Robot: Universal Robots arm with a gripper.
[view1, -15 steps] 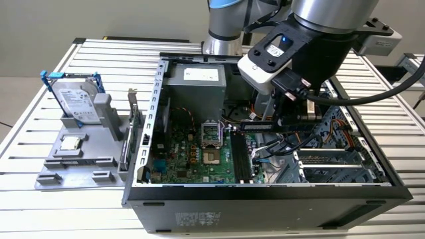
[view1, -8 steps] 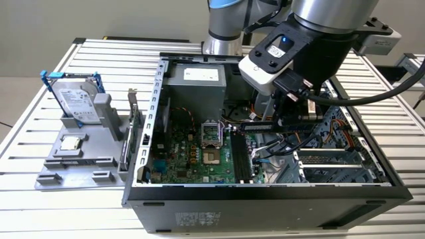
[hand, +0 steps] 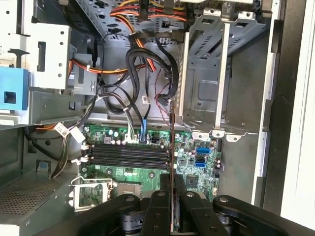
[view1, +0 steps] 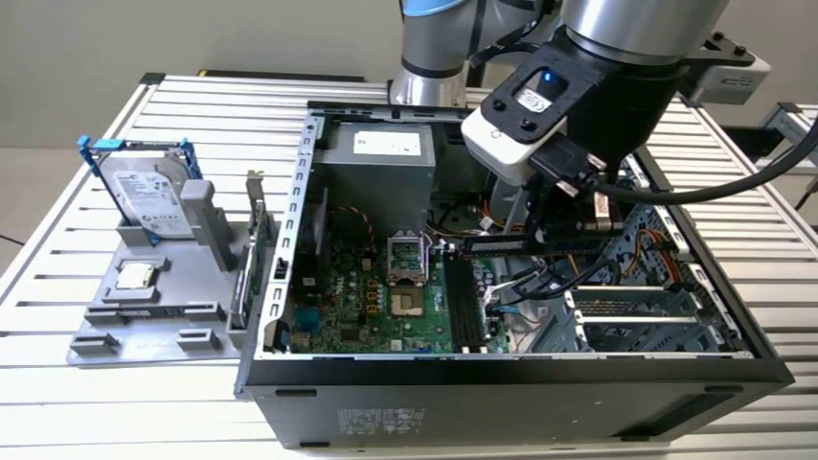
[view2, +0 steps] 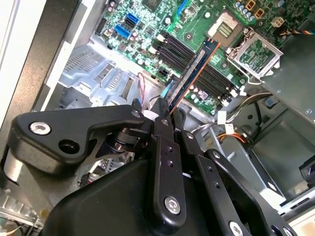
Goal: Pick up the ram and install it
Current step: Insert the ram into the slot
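One long, thin, bluish-green circuit-board stick with dark chips, the ram, hangs in the exterior view inside the open black-and-grey metal computer case. It is clamped by the arm's black pincer above the green motherboard. One end reaches from the pincer toward the exterior view's left, over the far end of the long black memory slots, apart from them. Outside the case, a silver hard drive with blue brackets stands well apart on the ribbed metal worktop. In the second wrist view the pincer is closed on the middle of the ram, and the stick runs out from the fingertips across the slots rather than along them. In the first wrist view the ram shows edge-on, rising from the pincer and cutting at about a right angle over the slots. Judged from all three views, the stick's long axis sits roughly a quarter turn off the slots' line, and it is not yet seated.
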